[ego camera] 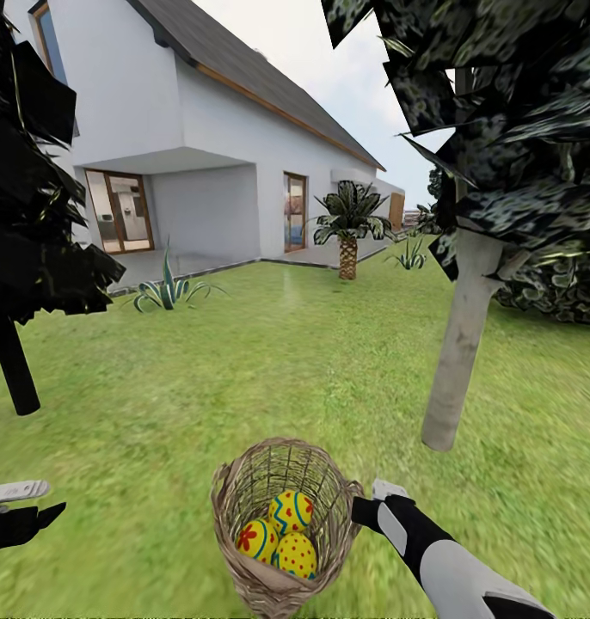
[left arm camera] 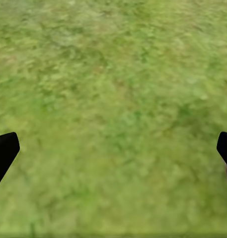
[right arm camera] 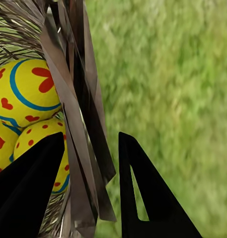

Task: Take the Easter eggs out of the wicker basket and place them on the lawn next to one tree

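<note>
The wicker basket (ego camera: 243,499) is held up over the lawn (ego camera: 200,387) just in front of me, holding the three Easter eggs (ego camera: 291,511) (ego camera: 258,540) (ego camera: 297,554). My right gripper (ego camera: 368,503) is at the basket's right rim. In the right wrist view its fingers (right arm camera: 29,193) straddle the basket wall (right arm camera: 78,124), one inside by the eggs (right arm camera: 24,91) and one outside, closed onto the wall. My left gripper (ego camera: 20,507) hangs open over bare grass (left arm camera: 113,99) to the basket's left. A tree (ego camera: 463,344) with a pale grey trunk stands close by at the right.
A dark-trunked tree (ego camera: 15,361) stands at the left. Farther off are a spiky plant (ego camera: 168,292), a short palm (ego camera: 348,249), dark shrubs (ego camera: 562,288) and the white house (ego camera: 200,129) with its paved terrace. Open grass lies between the basket and the pale tree.
</note>
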Controlling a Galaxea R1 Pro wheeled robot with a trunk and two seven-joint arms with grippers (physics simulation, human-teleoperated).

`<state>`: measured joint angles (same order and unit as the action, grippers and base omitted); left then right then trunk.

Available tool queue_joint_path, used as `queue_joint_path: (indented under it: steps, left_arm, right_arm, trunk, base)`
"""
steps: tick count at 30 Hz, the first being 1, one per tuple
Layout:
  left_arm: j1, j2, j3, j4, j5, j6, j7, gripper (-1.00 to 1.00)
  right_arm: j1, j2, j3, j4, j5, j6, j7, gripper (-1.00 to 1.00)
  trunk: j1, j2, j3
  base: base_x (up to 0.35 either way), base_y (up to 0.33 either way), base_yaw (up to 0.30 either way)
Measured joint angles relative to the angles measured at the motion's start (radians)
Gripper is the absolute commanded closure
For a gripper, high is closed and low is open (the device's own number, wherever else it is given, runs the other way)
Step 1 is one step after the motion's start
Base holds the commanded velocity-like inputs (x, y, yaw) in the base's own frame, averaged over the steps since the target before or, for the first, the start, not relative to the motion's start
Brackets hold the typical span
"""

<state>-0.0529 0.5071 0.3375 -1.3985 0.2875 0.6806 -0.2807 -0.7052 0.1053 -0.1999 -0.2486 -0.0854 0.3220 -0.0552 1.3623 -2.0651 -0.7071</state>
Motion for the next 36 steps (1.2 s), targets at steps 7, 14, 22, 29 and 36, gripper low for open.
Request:
queue_joint_path:
  steps: [7, 14, 22, 29, 36]
  left_arm:
    - [0.0, 0.0, 0.0, 0.0, -0.001, 0.0, 0.0, -1.0]
    - [0.0, 0.0, 0.0, 0.001, -0.001, 0.0, 0.001, -1.0]
    - [0.0, 0.0, 0.0, 0.002, -0.001, 0.0, 0.002, -1.0]
    - [0.0, 0.0, 0.0, 0.002, -0.001, -0.007, 0.0, -1.0]
    - [0.0, 0.0, 0.0, 0.001, -0.001, -0.016, 0.0, -1.0]
  right_arm:
    - [0.0, 0.0, 0.0, 0.0, 0.0, -0.002, 0.0, 1.0]
    - [0.0, -0.001, 0.003, -0.001, 0.0, -0.009, 0.003, 1.0]
    - [0.0, 0.0, 0.004, -0.006, -0.001, -0.009, 0.004, 1.0]
    - [0.0, 0.0, 0.005, -0.006, 0.0, -0.009, 0.006, 1.0]
    - [0.0, 0.0, 0.005, -0.006, 0.0, -0.009, 0.006, 1.0]
  trunk:
    - [0.027, -0.049, -0.022]
    - [0.054, -0.098, -0.044]
    - [0.084, -0.154, -0.069]
    - [0.1, -0.182, -0.081]
    - [0.127, -0.231, -0.103]
  base:
    - [0.0, 0.0, 0.0]
    - [0.0, 0.0, 0.0]
    - [0.0, 0.0, 0.0]
    - [0.0, 0.0, 0.0]
    - [0.0, 0.0, 0.0]
